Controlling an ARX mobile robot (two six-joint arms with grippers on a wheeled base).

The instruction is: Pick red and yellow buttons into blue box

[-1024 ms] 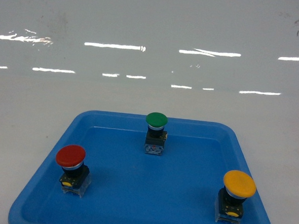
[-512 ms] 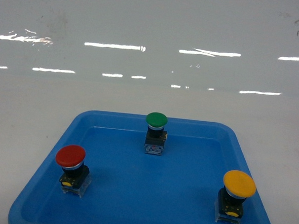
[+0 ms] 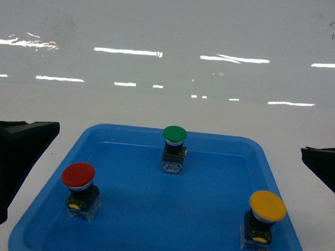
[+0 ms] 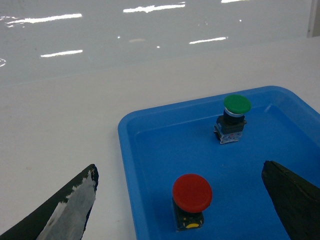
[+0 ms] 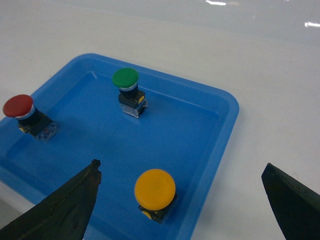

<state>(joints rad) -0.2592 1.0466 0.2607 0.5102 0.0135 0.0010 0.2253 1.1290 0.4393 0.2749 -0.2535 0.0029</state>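
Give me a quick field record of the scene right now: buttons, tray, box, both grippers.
red button: upright, front left of tray
yellow button: upright, front right of tray
green button: upright, back middle of tray
tray: shallow, blue, on white table
blue box: not in view
left gripper: open, fingers wide to the left of red button, not touching
right gripper: open, fingers wide to the right of yellow button, not touching
task progress: nothing picked yet

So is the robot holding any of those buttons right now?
No, nothing is held. Both grippers' fingers are spread open on either side of the shallow tray, with the red button and yellow button untouched.
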